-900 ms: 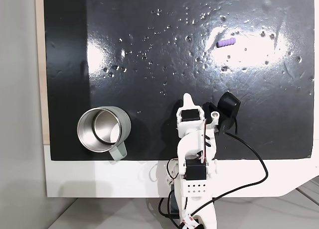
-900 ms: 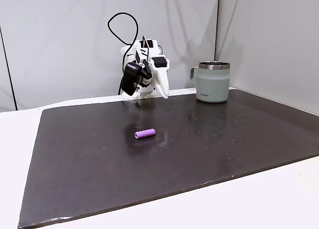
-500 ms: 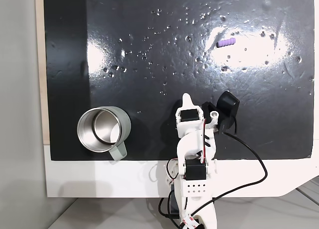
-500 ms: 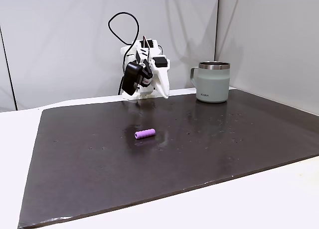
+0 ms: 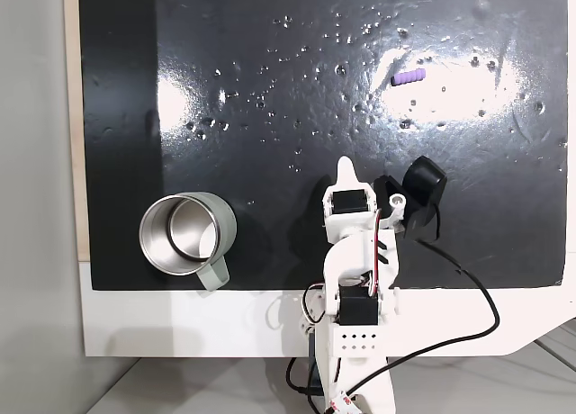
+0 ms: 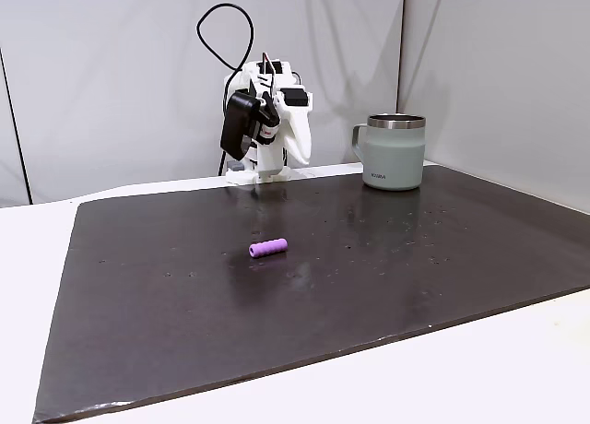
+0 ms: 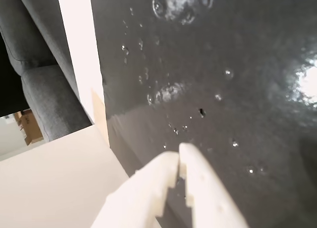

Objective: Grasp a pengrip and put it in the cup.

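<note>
Closed, empty white two-finger gripper [image 7: 179, 154] well apart from tiny light-purple ribbed rubber pengrip [image 6: 267, 248]; likely to roll if nudged.

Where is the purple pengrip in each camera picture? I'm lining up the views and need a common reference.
A fixed view, from above: pengrip upper right on the dark mat, in the glare patch.
A fixed view, from the side: pengrip centre-left on the mat, lying sideways.
Wrist view: not in it.
Shared landmark: the cup in both fixed views.
</note>
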`<control>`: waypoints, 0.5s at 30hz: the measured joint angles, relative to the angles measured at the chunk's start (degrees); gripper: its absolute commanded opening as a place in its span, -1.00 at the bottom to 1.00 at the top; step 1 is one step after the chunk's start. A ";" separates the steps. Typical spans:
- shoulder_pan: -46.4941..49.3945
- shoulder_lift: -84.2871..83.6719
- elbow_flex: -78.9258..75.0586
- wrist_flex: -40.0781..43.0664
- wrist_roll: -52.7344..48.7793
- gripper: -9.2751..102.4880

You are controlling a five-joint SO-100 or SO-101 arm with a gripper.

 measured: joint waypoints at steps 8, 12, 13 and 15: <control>2.72 -36.12 -20.74 -5.01 -1.76 -0.83; 4.83 -50.19 -30.32 -5.10 -2.02 -0.83; 5.45 -53.35 -32.96 -4.57 -2.20 -0.83; 6.42 -59.24 -38.50 -2.81 -2.20 -0.82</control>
